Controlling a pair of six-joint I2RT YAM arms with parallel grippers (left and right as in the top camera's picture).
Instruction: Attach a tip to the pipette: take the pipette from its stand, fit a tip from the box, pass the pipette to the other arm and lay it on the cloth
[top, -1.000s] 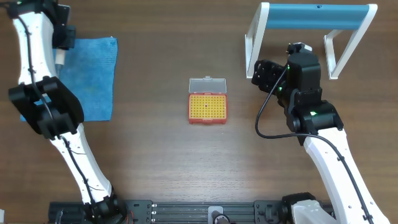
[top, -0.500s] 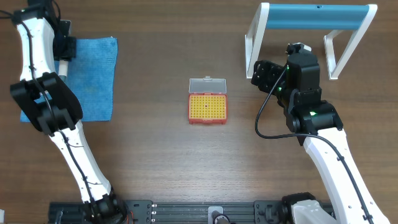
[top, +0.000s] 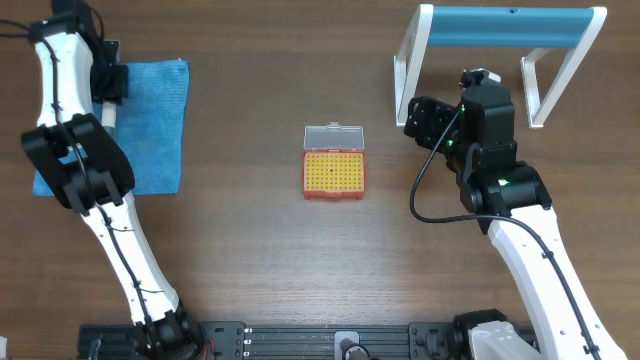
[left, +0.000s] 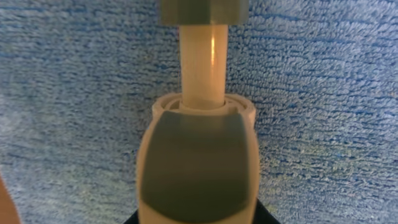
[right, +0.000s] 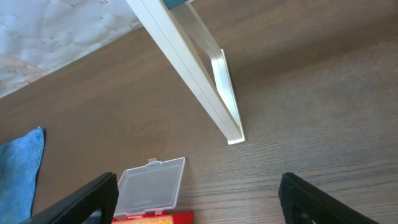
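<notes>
My left gripper (top: 108, 82) hangs over the far left part of the blue cloth (top: 155, 120), shut on the pipette (top: 107, 112). Up close, the pipette (left: 199, 162) shows a grey and cream body with a cream shaft, and the cloth (left: 323, 93) lies right beneath it. The tip box (top: 335, 172) sits mid-table, red with yellow tips, its clear lid folded back. My right gripper (top: 418, 118) stands open and holds nothing, beside the white and blue stand (top: 505, 25). From its wrist I see the box's lid (right: 149, 186) and a leg of the stand (right: 205, 81).
Bare brown wood lies between the cloth, the tip box and the stand. The cloth's corner (right: 18, 174) shows far off from the right wrist. Both arms' bases stand along the near edge.
My left gripper has shifted a little to the right and nearer over the cloth, carrying the pipette with it. The right arm has kept still.
</notes>
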